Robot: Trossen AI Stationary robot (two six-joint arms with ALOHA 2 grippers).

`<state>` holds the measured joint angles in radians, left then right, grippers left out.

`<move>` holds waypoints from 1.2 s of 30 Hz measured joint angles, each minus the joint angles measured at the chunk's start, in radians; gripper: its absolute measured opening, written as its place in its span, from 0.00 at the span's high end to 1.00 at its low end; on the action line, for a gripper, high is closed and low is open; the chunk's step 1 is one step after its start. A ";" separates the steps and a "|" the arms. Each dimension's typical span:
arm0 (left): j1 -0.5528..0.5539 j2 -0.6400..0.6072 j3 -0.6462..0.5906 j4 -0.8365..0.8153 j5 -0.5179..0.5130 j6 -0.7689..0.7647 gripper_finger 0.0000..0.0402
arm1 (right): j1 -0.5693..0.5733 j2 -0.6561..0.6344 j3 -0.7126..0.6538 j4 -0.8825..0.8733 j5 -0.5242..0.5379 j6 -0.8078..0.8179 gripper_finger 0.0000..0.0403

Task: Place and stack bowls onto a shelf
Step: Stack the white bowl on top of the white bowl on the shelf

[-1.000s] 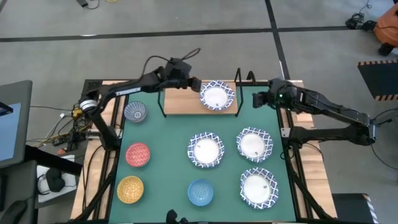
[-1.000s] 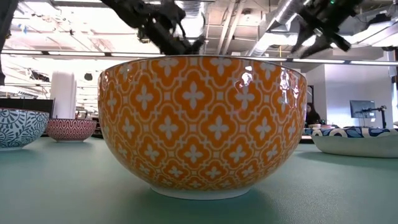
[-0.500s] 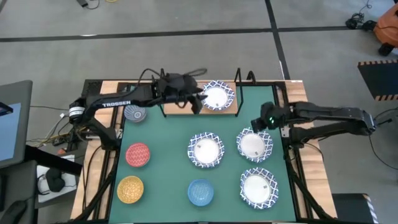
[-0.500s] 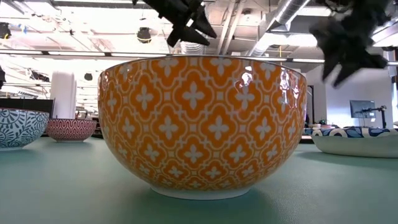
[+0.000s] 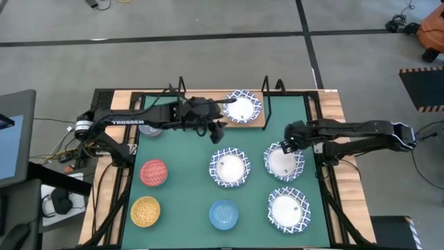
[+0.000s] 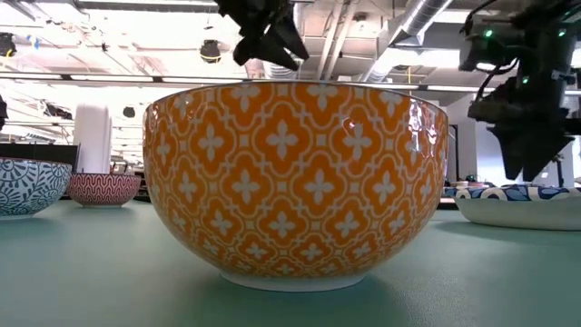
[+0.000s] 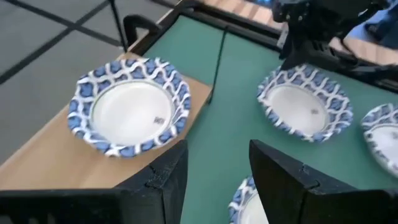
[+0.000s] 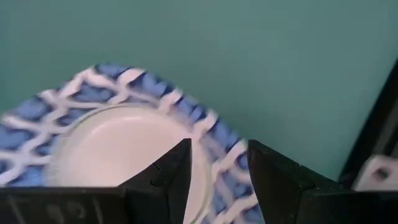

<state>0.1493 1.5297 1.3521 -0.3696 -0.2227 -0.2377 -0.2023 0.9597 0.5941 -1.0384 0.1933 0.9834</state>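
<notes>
On the green mat (image 5: 184,198) sit four small bowls: yellow (image 5: 146,211), blue (image 5: 223,214), red (image 5: 154,173), one mostly hidden. Of four lattice bowls, three rest on the mat. The right gripper (image 5: 287,142), fingers apart, straddles one's rim (image 5: 282,161). Farther, the fourth (image 5: 243,107) sits on the shelf (image 5: 201,112), beside the parted, empty left gripper (image 5: 216,132).

green mat (image 5: 191,156); grey concrete floor (image 5: 208,62)

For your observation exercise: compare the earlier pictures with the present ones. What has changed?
The right gripper swung from beside the shelf down to a white bowl's rim. The left gripper drew back from the shelf bowl, empty. All the bowls stayed put.
</notes>
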 joint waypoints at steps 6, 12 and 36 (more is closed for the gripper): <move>0.000 -0.002 0.000 -0.045 0.002 0.026 0.61 | -0.061 0.099 0.000 0.044 -0.010 -0.295 0.55; 0.001 -0.009 0.000 -0.096 0.046 0.000 0.61 | -0.096 0.184 0.000 0.073 -0.132 -0.424 0.55; -0.016 0.019 -0.088 0.275 0.193 0.000 0.61 | 0.170 0.158 0.248 0.072 0.031 -0.103 0.95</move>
<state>0.1333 1.5485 1.2638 -0.0945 -0.0299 -0.2377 -0.0326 1.1177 0.8425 -0.9667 0.2245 0.8803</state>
